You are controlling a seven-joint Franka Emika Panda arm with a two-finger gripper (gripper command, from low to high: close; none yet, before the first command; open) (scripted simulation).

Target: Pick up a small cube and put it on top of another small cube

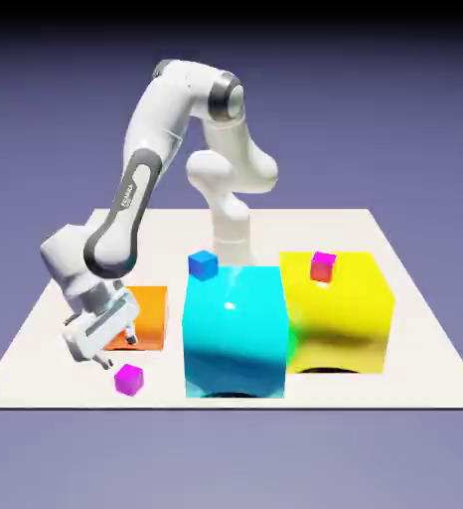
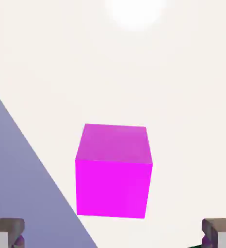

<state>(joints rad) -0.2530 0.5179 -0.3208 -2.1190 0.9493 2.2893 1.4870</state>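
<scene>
The magenta cube sits flat on the white counter, in front of the orange block and just off the big cyan block toward the exterior view's left. Being a cube, it has no long axis; in the hand view one broad face and the top face show, its edges nearly square to the frame, with only a slight turn.

The pincer hangs just above and behind the magenta cube, not touching it. Its jaws are spread wide: the two grey fingertips lie at opposite bottom corners of the hand view, with the cube ahead between them and clear of both.

Count: three big blocks, namely one orange, one cyan and one yellow. Three tiny cubes are seen: one magenta on the counter, one blue on the cyan block's far top edge, and one pink with reddish sides on top of the yellow block. No teal-green cube can be made out in either view.
</scene>
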